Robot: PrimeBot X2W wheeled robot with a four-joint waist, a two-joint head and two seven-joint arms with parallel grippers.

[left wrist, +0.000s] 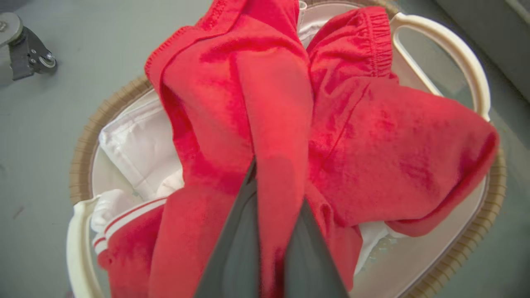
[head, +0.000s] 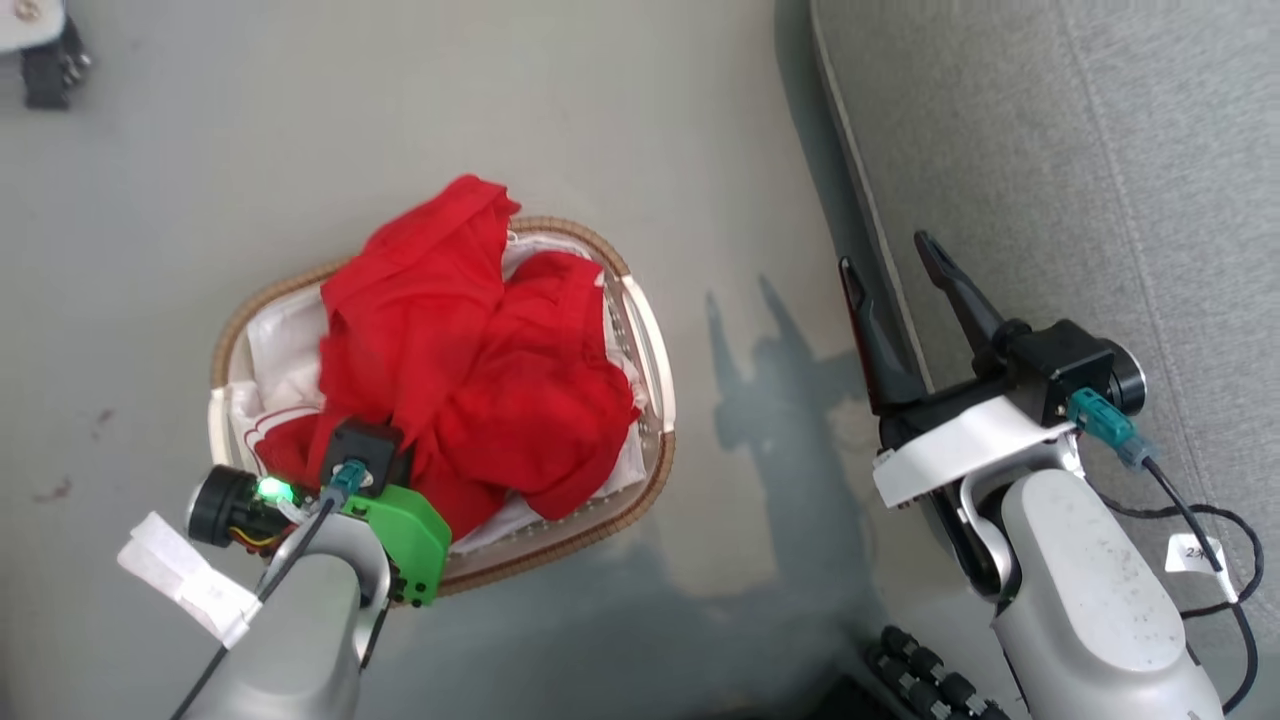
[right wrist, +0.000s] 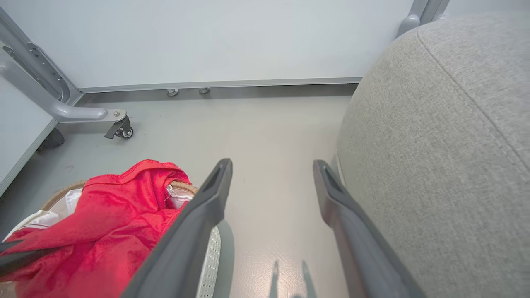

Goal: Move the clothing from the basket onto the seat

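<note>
The red clothing [head: 470,360] lies heaped in the oval basket [head: 640,300] on the floor, one edge draped over the far rim. In the left wrist view, one garment shows white stripes [left wrist: 132,215] and the other a gathered waistband [left wrist: 372,45]. My left gripper [left wrist: 278,182] is shut on a raised fold of the red clothing near the basket's near end. My right gripper [head: 887,252] hangs open and empty beside the rounded edge of the grey seat [head: 1100,150], apart from the basket. The right wrist view shows its spread fingers [right wrist: 207,207], the seat [right wrist: 447,145] and the clothing [right wrist: 107,223].
Grey floor [head: 760,200] separates the basket from the seat. A caster wheel on a metal frame [right wrist: 120,128] stands by the wall beyond the basket. White liner [left wrist: 136,145] shows under the clothing. Dark parts of my base [head: 930,680] sit at the bottom.
</note>
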